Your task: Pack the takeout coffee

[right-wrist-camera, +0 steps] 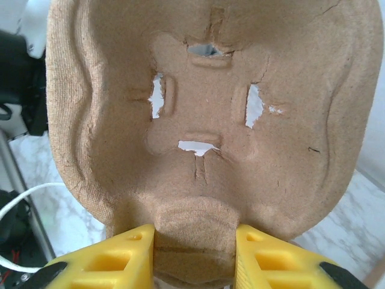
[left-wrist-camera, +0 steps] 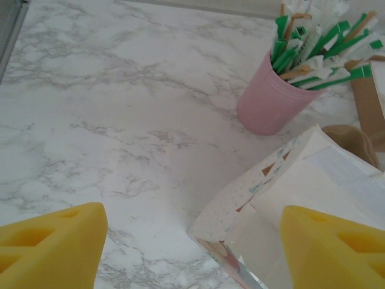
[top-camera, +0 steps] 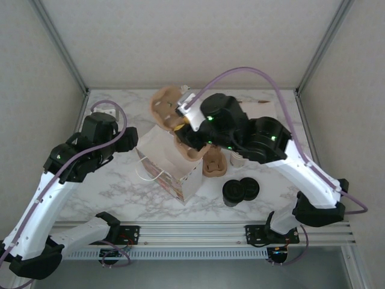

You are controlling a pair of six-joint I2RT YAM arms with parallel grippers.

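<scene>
1. right gripper (right-wrist-camera: 194,241): the yellow fingers (right-wrist-camera: 114,259) are clamped on the narrow middle of a pulp cup carrier (right-wrist-camera: 301,150). the carrier hangs upright in the air, one cup well facing the wrist camera.
2. the grip sits on one narrow bridge between the cup wells, so the carrier will likely swing. tilting it slowly and keeping it edge-down should suit the next move, judged to be lowering it into the bag.
3. white paper bag (top-camera: 165,159): it stands on the marble table (left-wrist-camera: 120,108) just near of the raised carrier, with its mouth upward and its handles loose at the left.
4. left gripper (left-wrist-camera: 192,238): the jaws are apart and hold nothing, hovering over the bag's left rim. pinching that rim and drawing it left would widen the mouth and stop the carrier snagging.
5. a second carrier (top-camera: 213,164) lies right of the bag, under the right arm.
6. takeout coffee: not surely identified. a black-topped round shape (top-camera: 231,192) right of the bag may be it or loose lids.
7. a pink cup of stirrers (left-wrist-camera: 267,102) stands just far of the bag, so sweep clear of it.
</scene>
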